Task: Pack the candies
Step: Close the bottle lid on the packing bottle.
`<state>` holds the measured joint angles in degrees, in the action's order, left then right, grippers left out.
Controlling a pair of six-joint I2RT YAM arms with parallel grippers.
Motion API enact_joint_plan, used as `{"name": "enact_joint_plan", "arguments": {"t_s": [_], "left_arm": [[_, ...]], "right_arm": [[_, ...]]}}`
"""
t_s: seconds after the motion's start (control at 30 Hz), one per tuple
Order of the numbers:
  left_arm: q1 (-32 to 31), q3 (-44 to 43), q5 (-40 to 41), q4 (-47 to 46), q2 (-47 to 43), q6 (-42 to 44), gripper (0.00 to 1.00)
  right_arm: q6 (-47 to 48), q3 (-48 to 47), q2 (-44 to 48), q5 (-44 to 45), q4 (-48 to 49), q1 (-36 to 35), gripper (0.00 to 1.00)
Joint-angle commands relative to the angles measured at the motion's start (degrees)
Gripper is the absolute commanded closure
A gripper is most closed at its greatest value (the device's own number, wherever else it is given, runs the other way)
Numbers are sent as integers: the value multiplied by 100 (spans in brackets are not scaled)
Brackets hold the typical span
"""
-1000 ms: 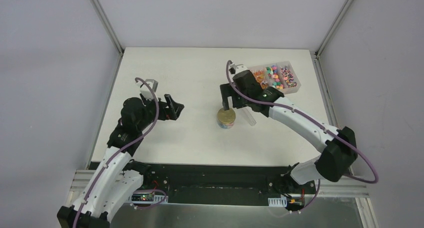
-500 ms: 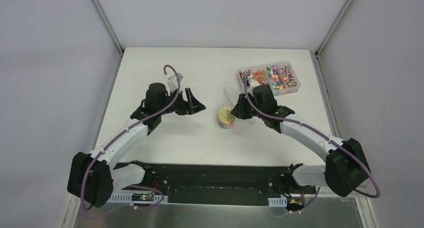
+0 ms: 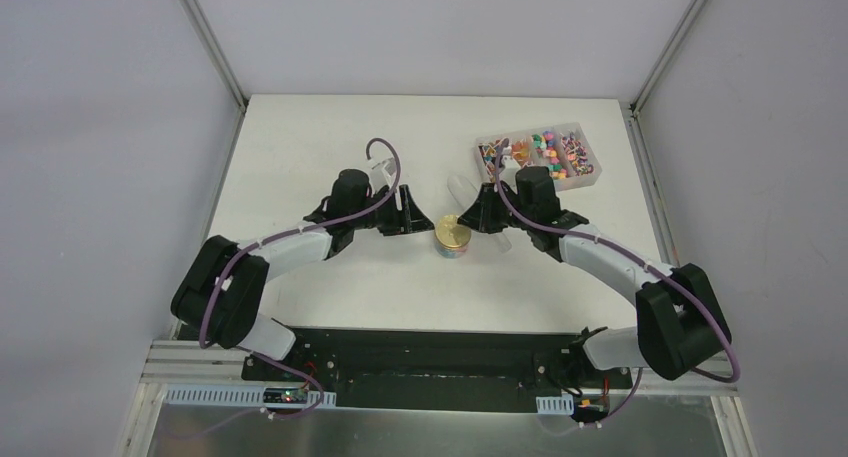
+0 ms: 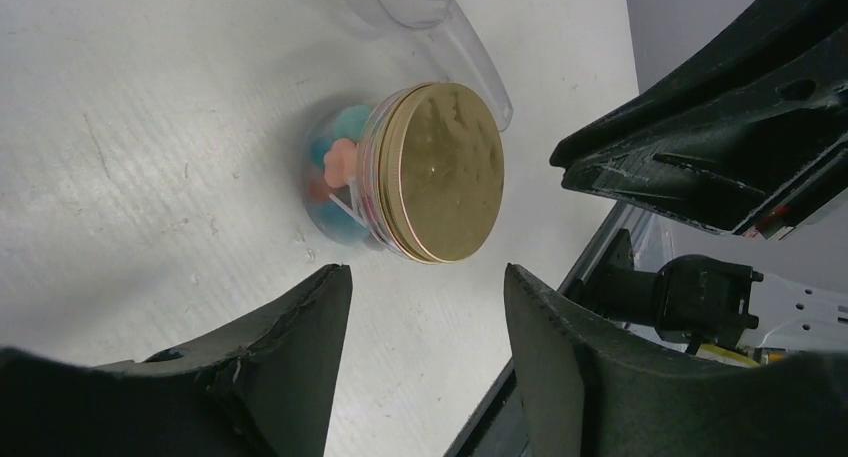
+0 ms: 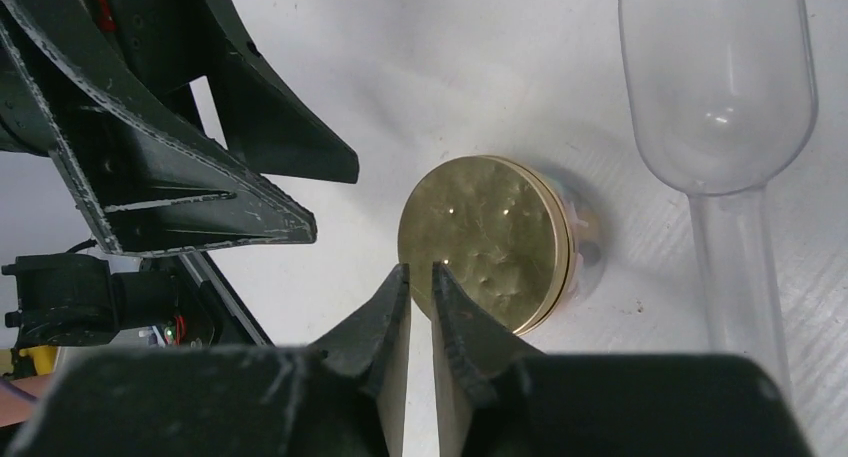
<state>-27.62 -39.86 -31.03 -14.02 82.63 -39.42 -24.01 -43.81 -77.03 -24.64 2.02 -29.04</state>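
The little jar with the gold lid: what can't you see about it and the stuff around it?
- Jar: the gold lid covers the inside in the top and right wrist views. The left wrist view shows only a few candies through the wall.
- Scoop: bowl cut off by the left wrist view's top edge, and partly under the right arm in the top view.
- Tray: its candies are too small to count in the top view.

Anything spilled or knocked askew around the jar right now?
Nothing stands out. The jar stands upright with its gold lid seated, the clear scoop lies empty beside it, and the candies sit in their divided tray, none loose on the table.
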Motion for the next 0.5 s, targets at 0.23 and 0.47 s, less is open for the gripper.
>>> {"name": "enact_joint_plan", "arguments": {"t_s": [0.23, 0.47], "left_arm": [[-77, -85, -289, -1551, 983, -95, 47], [-77, 256, -398, -2100, 1343, -148, 53]], "right_arm": [[-136, 415, -668, -416, 857, 99, 86], [-125, 568, -814, -273, 871, 113, 87]]}}
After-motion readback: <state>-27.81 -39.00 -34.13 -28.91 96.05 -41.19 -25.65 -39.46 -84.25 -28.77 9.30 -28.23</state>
